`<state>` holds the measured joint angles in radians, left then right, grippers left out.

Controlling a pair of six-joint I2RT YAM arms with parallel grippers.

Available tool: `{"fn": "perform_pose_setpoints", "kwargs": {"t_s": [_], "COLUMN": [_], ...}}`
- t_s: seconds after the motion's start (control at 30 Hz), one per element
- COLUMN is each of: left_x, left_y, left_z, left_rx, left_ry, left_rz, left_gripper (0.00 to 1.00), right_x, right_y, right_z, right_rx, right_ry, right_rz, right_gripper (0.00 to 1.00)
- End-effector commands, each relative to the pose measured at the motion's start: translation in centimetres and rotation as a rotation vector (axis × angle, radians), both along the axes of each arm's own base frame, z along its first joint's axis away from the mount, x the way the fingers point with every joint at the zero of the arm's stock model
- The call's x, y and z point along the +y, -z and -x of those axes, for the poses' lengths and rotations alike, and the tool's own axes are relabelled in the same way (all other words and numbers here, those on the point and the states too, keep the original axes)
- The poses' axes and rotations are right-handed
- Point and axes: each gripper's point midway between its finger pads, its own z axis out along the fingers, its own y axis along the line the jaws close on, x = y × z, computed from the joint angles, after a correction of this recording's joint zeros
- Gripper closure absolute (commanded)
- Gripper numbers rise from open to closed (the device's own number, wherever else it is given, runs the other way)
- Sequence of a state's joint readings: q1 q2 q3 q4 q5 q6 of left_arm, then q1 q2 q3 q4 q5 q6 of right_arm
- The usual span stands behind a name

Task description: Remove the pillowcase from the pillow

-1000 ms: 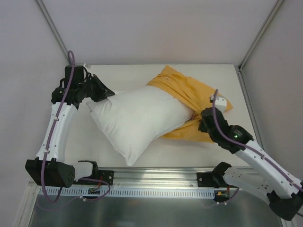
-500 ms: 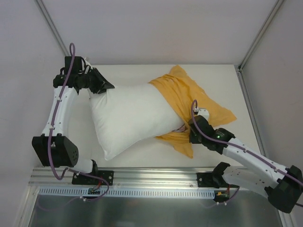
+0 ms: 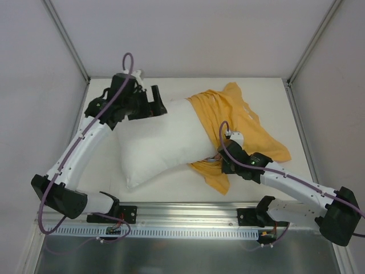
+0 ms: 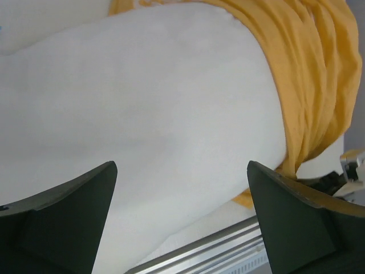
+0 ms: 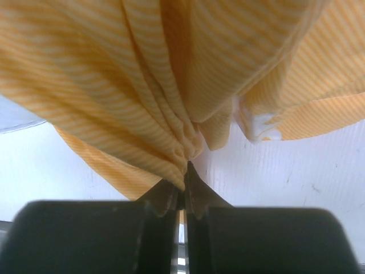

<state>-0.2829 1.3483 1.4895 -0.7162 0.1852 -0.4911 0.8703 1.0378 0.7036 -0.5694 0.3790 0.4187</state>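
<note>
One pillow and one pillowcase are lying on the table, the case bunching over the pillow's right end (the rest bare). Left gripper is hovering spread wide; right gripper is pinching pillowcase folds.

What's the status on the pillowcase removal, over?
Left pincer open above pillow, empty. Right pincer shut on pillowcase fabric. Pillowcase bunched on pillow's right end, not yet off. Nothing in the way.
</note>
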Motion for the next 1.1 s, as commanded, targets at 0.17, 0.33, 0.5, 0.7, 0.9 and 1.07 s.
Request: {"fn": "perform_pose_setpoints", "kwargs": {"t_s": [0.17, 0.33, 0.5, 0.7, 0.9, 1.07], "left_x": [-8.9, -13.0, -13.9, -13.8, -10.5, -8.1], "left_y": [5.9, 10.7, 15.9, 17.4, 15.6, 13.6], "left_z": [5.3, 5.8, 5.4, 5.6, 5.4, 4.8], "left_rx": [-0.001, 0.074, 0.167, 0.212, 0.205, 0.183], "left_ry": [0.224, 0.281, 0.290, 0.277, 0.191, 0.133], "left_rz": [-0.330, -0.408, -0.453, -0.442, -0.376, -0.304], "left_gripper": [0.01, 0.01, 0.01, 1.00, 1.00, 1.00], "right_x": [1.2, -2.2, -7.5, -12.1, -13.5, -11.8], "right_y": [-2.4, -5.0, -7.2, -8.8, -7.7, -8.9], "right_z": [-1.2, -1.7, -2.7, -3.8, -4.1, -4.4], "right_rx": [-0.054, -0.142, -0.208, -0.178, -0.086, -0.101], "right_ry": [0.023, 0.084, 0.210, 0.334, 0.409, 0.328], "right_rz": [-0.054, 0.040, 0.065, 0.003, -0.225, -0.338], "right_gripper": [0.99, 0.15, 0.01, 0.04, 0.04, 0.04]}}
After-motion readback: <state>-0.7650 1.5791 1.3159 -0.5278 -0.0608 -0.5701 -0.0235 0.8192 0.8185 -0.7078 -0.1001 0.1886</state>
